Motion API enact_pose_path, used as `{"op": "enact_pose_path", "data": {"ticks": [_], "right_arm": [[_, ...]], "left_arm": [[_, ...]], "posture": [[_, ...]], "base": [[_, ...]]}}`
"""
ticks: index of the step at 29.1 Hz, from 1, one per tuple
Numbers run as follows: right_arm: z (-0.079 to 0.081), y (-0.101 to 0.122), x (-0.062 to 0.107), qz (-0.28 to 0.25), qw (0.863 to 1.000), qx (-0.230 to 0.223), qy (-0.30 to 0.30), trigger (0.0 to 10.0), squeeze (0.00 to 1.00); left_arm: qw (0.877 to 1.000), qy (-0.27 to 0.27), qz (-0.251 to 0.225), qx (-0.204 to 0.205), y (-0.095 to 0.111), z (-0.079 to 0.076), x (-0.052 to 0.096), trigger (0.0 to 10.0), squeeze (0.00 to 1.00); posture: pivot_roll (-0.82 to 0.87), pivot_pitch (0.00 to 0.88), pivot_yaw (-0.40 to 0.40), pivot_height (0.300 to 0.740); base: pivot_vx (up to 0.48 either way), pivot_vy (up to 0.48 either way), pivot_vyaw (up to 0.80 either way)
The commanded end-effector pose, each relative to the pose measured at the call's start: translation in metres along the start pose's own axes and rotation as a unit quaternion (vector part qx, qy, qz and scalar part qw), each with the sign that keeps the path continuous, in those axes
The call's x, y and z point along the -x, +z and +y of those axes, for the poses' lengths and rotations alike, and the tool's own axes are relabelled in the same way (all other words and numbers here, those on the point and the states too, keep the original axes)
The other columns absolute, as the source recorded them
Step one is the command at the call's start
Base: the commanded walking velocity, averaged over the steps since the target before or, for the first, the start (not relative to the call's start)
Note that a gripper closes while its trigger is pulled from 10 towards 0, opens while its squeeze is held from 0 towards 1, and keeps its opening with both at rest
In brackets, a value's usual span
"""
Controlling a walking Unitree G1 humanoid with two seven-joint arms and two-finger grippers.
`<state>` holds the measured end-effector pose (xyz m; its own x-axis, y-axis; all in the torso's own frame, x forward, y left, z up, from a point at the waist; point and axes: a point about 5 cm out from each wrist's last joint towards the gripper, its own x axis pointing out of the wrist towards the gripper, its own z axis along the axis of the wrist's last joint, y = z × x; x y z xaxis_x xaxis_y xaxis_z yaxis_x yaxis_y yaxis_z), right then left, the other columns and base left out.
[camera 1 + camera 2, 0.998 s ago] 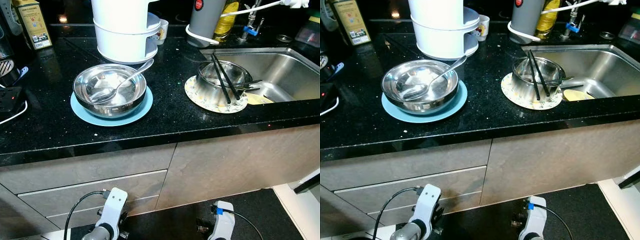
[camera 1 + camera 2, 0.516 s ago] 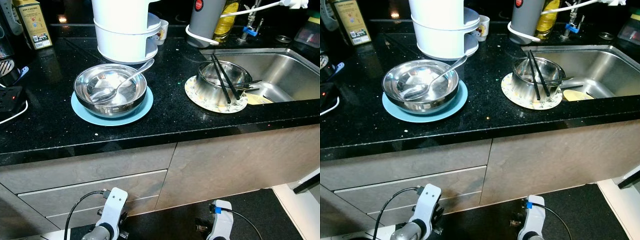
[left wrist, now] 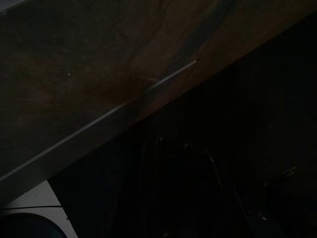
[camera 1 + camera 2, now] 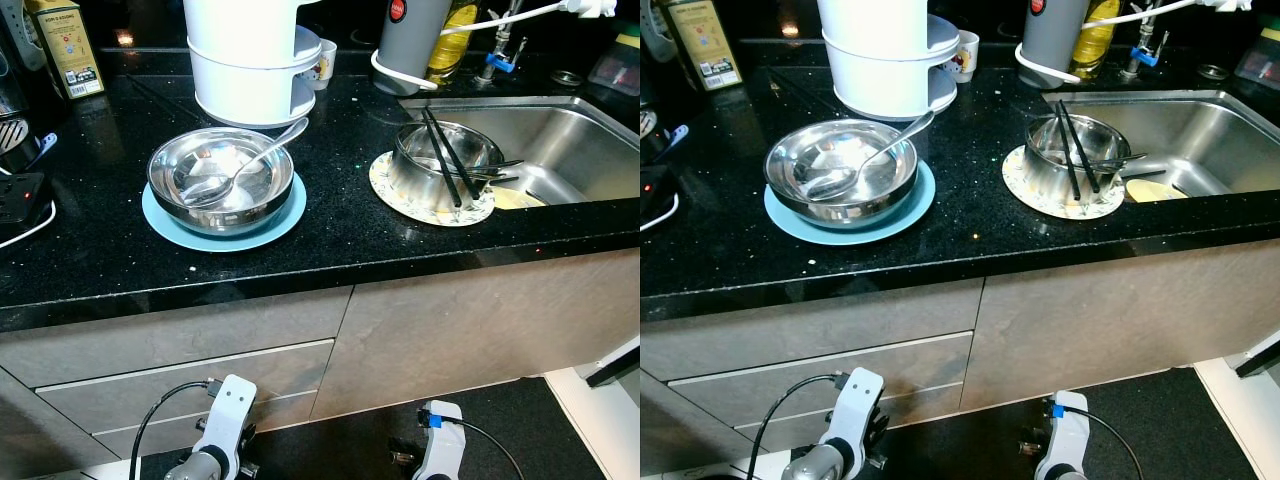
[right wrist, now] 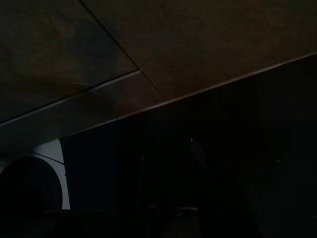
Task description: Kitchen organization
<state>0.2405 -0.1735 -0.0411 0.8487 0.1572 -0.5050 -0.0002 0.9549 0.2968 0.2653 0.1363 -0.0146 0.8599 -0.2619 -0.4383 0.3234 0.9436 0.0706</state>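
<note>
On the black counter (image 4: 340, 225) a steel bowl (image 4: 220, 180) holding a spoon (image 4: 240, 170) rests on a light blue plate (image 4: 222, 222). To its right a smaller steel bowl (image 4: 440, 165) stands on a patterned plate (image 4: 430, 205) beside the sink (image 4: 560, 145), with black chopsticks (image 4: 445, 155) and cutlery lying across it. Both arms hang idle low in front of the cabinet, left arm (image 4: 220, 430) and right arm (image 4: 442, 450). The wrist views are very dark and show cabinet fronts (image 3: 99, 74).
A white stacked appliance (image 4: 250, 60) stands behind the left bowl, with a mug (image 4: 325, 60) beside it. A grey kettle (image 4: 410, 40), oil bottle (image 4: 452, 35) and faucet (image 4: 500, 45) line the back. A tin (image 4: 65, 45) and power strip (image 4: 20, 195) sit at left. Drawers (image 4: 180, 380) lie below.
</note>
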Motion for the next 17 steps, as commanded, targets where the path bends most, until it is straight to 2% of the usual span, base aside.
{"op": "enact_pose_path", "data": {"ticks": [1, 17], "right_arm": [[-0.0025, -0.0093, 0.0036, 0.023, 1.000, -0.001, 0.002, 10.0, 0.00], [-0.0026, -0.0101, 0.0038, 0.027, 1.000, 0.005, 0.002, 10.0, 0.00]], "left_arm": [[1.000, -0.008, 0.012, 0.004, -0.0074, -0.0053, 0.0025, 10.0, 0.00], [1.000, -0.014, 0.008, 0.003, -0.0045, -0.0121, 0.0016, 10.0, 0.00]], "posture": [[-0.06, 0.215, -0.083, 0.740], [-0.07, 0.216, -0.082, 0.740]], "base": [[0.000, 0.000, 0.00], [0.000, 0.000, 0.00]]}}
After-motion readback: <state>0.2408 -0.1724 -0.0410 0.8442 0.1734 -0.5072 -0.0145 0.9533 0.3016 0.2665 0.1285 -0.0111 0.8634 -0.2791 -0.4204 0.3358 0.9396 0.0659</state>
